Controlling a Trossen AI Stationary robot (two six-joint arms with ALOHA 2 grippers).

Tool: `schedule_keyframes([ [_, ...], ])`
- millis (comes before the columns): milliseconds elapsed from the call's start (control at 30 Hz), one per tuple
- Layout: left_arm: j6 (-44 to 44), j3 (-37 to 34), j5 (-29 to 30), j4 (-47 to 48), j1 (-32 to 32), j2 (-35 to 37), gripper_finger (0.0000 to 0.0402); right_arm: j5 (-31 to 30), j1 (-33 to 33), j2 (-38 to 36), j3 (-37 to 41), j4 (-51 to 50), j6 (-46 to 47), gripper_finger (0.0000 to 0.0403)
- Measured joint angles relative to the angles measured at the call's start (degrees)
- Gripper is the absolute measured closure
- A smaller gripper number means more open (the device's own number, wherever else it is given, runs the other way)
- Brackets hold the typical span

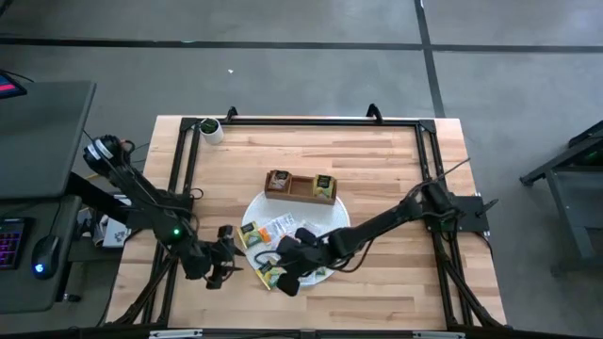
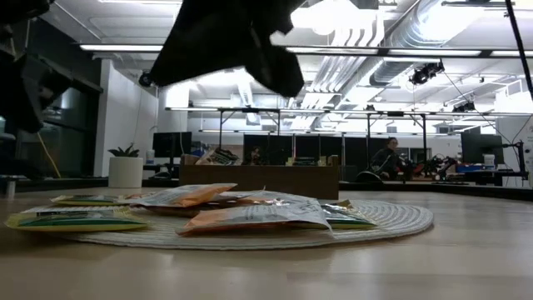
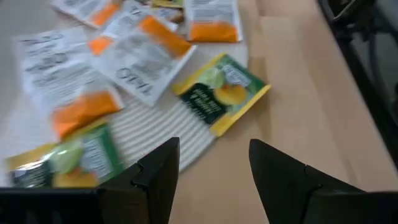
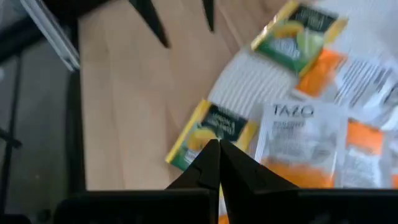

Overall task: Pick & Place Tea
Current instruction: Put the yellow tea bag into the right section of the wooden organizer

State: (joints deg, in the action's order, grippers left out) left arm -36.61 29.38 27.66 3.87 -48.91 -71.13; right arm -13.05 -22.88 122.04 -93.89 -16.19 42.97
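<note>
Several tea packets, green-yellow and white-orange, lie flat on the round white woven mat [image 1: 332,218]. One green-yellow packet [image 4: 208,134] lies at the mat's near-left rim, partly on the table. My right gripper [image 4: 217,160] is shut just over it, slanting down. In the low view it [image 2: 237,50] hangs well above the packets. My left gripper [image 3: 214,180] is open, left of the mat and slanting down toward another green-yellow packet [image 3: 221,93] that overhangs the mat's rim. The wooden tray [image 1: 301,191] stands behind the mat.
The tray holds a brown packet [image 1: 276,181] and a green one [image 1: 324,185]. A white pot [image 1: 211,129] stands at the far left corner. A black frame [image 1: 301,121] runs along the table's edges. Bare wood lies near and to the right of the mat.
</note>
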Motion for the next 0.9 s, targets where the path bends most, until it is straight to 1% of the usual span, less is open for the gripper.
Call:
schedule_keyframes([
  [133,-1.24,-0.17,0.13,-6.56,0.14,-3.60,0.0209,1.89,-0.68,4.04,-4.08,-2.59,0.13,0.0402],
  [267,-3.17,-0.17,0.33,-10.78,0.11,-5.78,0.0209,2.95,-1.34,6.94,-7.05,-3.24,0.10,0.0402],
  [367,-4.56,-0.17,0.44,-10.96,0.13,-7.09,0.0209,3.19,-1.88,8.38,-8.19,-2.10,-0.57,0.0402],
  [467,-6.61,-0.19,0.62,-10.18,0.13,-8.17,0.0209,4.65,-2.18,9.99,-8.88,0.19,-1.09,0.0402],
  [567,-7.20,-0.21,0.59,-10.15,0.13,-8.84,0.0209,4.88,-2.61,11.34,-9.16,0.28,-1.17,0.0402],
  [833,-8.27,-0.21,0.63,-9.82,0.14,-9.38,0.0209,5.46,-2.74,12.73,-9.24,1.93,-0.94,0.0403],
  [900,-8.57,-0.21,1.58,-9.89,0.13,-9.38,0.0209,5.07,-2.72,12.89,-9.15,1.77,-0.97,0.0403],
])
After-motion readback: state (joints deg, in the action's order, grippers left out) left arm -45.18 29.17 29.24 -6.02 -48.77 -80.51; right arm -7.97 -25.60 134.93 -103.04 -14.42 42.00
